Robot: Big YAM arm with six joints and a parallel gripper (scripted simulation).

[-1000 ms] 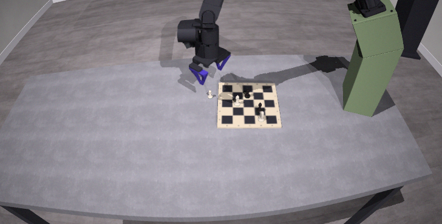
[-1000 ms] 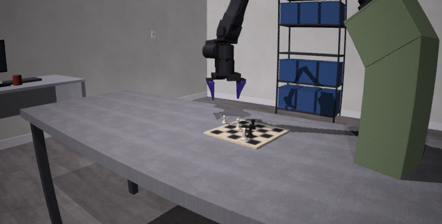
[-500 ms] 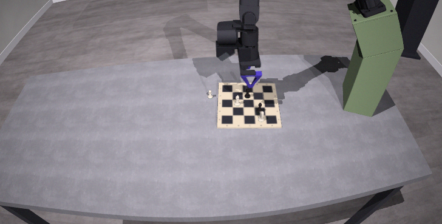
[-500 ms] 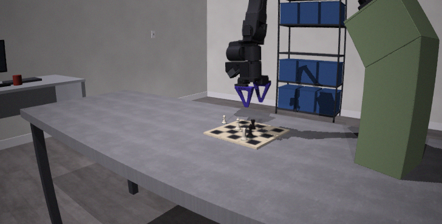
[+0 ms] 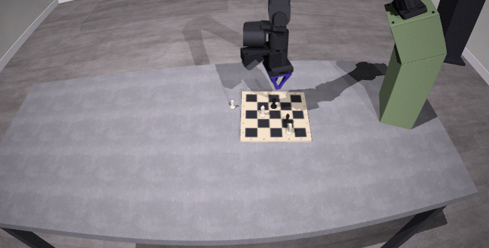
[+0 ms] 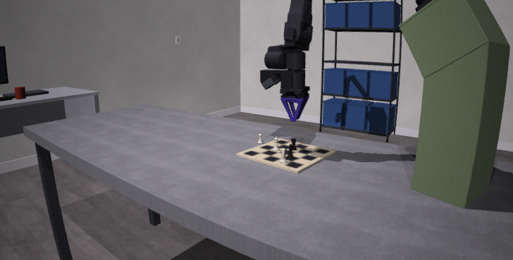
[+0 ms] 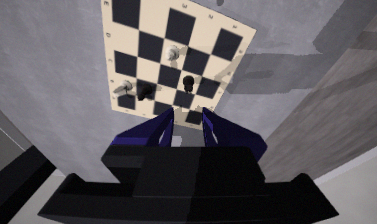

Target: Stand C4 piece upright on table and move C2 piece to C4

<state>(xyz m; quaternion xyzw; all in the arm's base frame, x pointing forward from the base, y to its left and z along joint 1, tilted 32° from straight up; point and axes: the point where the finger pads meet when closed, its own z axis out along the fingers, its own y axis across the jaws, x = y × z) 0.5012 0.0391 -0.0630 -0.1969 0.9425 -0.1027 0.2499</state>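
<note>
The small chessboard point(image 5: 275, 115) lies on the grey table. A white pawn point(image 5: 232, 104) stands upright on the table just left of the board, also in the exterior view point(image 6: 259, 138). On the board stand a white piece point(image 5: 262, 110), a black piece point(image 5: 273, 103), another black piece point(image 5: 287, 118) and a white piece point(image 5: 289, 128) right in front of it. My gripper point(image 5: 279, 83) hangs well above the board's far edge, fingers part-way apart with nothing between them. The wrist view shows the gap between the blue fingers and the board point(image 7: 174, 60) below. The square labels are too small to read.
A tall green block point(image 5: 410, 64) stands on the table to the right of the board. A shelf with blue bins point(image 6: 360, 64) stands behind the table. A side desk with a red cup point(image 6: 20, 92) is at the far left.
</note>
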